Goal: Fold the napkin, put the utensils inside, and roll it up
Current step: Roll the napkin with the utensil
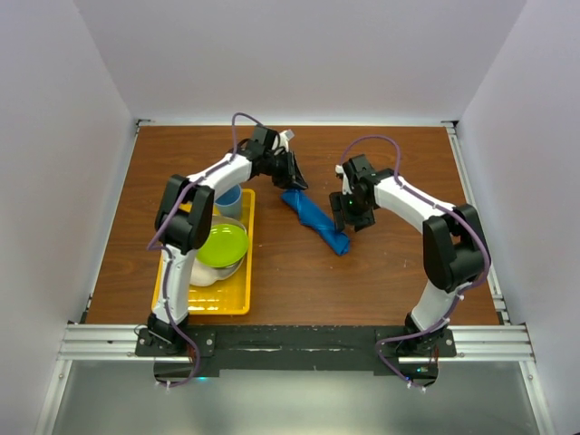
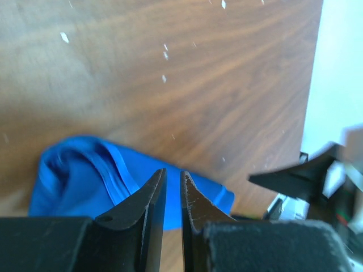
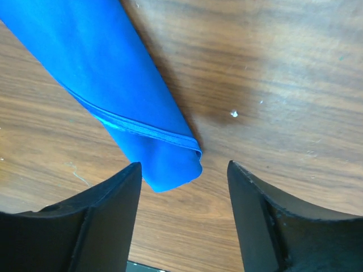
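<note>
The bright blue napkin lies rolled into a narrow diagonal strip on the wooden table. My left gripper is at its far upper end. In the left wrist view the fingers are almost together, with a thin gap and nothing between them, and the napkin is just beneath. My right gripper is beside the roll's lower end. In the right wrist view it is open and empty, with the end of the roll between and beyond the fingertips. The fork is not visible.
A yellow tray sits at the left with a green bowl in it and a small blue cup at its far end. White walls enclose the table on the left, back and right.
</note>
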{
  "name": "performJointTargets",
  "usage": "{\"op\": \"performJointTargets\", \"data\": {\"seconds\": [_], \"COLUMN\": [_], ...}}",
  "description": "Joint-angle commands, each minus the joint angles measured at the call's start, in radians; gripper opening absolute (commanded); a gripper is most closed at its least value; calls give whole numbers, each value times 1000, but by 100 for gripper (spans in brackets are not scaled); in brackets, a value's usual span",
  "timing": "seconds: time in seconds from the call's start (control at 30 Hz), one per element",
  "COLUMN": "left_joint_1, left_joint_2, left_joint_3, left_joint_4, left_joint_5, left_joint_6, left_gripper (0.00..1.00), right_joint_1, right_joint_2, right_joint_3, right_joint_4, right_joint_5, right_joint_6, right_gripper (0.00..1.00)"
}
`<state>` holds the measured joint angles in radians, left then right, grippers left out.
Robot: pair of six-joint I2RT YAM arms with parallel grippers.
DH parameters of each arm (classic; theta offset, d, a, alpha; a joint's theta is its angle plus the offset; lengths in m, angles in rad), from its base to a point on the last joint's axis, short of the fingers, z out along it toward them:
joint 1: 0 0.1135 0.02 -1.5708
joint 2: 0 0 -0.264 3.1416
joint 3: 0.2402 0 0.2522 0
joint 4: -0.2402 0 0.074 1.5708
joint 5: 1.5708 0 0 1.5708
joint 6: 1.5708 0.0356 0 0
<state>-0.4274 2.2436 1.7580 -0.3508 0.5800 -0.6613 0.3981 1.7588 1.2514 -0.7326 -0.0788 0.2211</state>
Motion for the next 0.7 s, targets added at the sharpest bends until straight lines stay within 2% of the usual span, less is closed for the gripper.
{"op": "performJointTargets", "data": {"seconds": [0.0, 0.2, 0.43, 0.47, 0.57, 0.67], "left_joint_1": [7, 6, -1, -2, -10, -20], "left_joint_2": [-58, -38, -58, -65, -88, -127], "left_joint_3": [-74, -103, -28, -11, 4, -2], "left_joint_4": [41, 15, -72, -83, -111, -131], "left_joint_5": [17, -34, -88, -95, -111, -118], "left_joint_6": [23, 89, 140, 141, 144, 144], "left_gripper": [20, 19, 20, 20, 20, 21], "right_joint_1": [-1, -2, -2, -2, -4, -4], "right_joint_2": [-19, 7, -1, -1, 7, 28], "right_joint_3": [-46, -83, -104, -110, -138, -158], "right_joint_4": [38, 55, 62, 71, 107, 131], "right_joint_5": [-4, 19, 16, 17, 13, 7], "right_joint_6": [35, 44, 55, 55, 78, 99], "right_gripper": [60, 49, 36, 29, 21, 18]}}
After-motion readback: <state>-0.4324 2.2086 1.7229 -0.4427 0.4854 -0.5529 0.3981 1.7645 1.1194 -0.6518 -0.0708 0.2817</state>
